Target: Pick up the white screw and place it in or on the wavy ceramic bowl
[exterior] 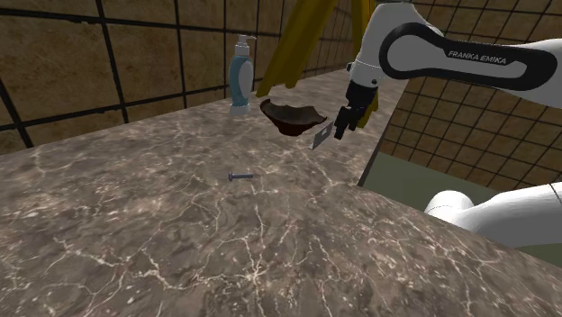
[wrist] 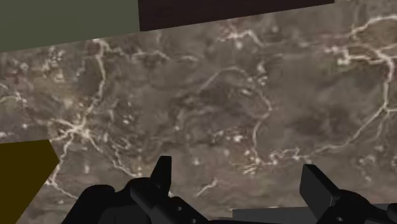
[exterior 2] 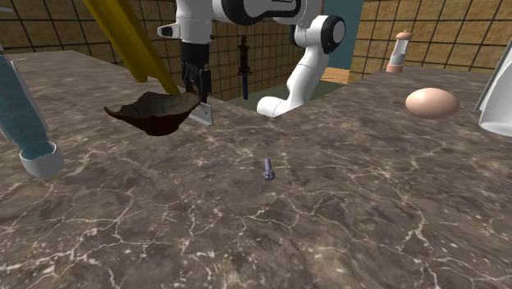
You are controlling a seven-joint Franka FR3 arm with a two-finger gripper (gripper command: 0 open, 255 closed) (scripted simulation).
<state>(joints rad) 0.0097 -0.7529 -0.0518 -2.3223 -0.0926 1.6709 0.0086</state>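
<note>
A small grey-blue screw (exterior: 239,176) (exterior 2: 268,169) lies flat on the marble counter (exterior: 135,234), out in the open. The wavy dark brown bowl (exterior: 293,115) (exterior 2: 154,109) sits further back near the counter's edge. My black gripper (exterior: 342,126) (exterior 2: 197,84) (wrist: 240,178) hangs just beside the bowl, well away from the screw. Its fingers (wrist: 162,175) stand apart over bare marble, open and holding nothing. A thin grey flat piece (exterior: 320,137) (exterior 2: 203,112) stands right under the gripper next to the bowl; whether it touches the fingers I cannot tell.
A pump bottle (exterior: 240,76) (exterior 2: 20,107) stands behind the bowl. A yellow slanted beam (exterior: 302,45) rises past it. In the second exterior view a tan egg-shaped thing (exterior 2: 432,103) and a grinder (exterior 2: 397,53) sit at the right. The counter edge (exterior: 369,162) drops off near the arm.
</note>
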